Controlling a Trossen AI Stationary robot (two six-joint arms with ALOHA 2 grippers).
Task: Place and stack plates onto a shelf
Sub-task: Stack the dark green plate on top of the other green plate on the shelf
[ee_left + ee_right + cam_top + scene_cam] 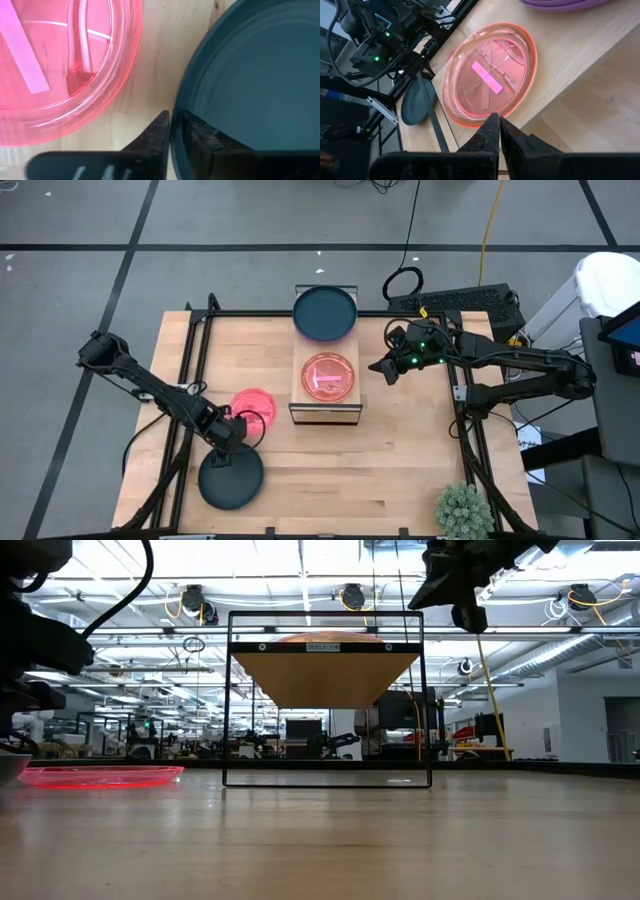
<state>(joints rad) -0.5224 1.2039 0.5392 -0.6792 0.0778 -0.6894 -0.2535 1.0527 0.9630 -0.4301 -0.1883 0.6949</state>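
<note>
The left gripper (229, 448) pinches the rim of the dark teal round plastic plate (231, 478) for lifting toward the wood-topped, black-framed shelf (304, 402), while the closed right gripper (383, 367) waits beside it.

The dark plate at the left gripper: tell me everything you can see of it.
The dark plate is round, shallow and teal-black, plastic by its look, with a raised rim and a smooth, bare inside. It lies flat, right way up, near the table's front left corner, just apart from the pink plate beside it. The left gripper has its fingers astride the rim, one inside and one outside, closing on it. Nothing lies in or on it.
</note>
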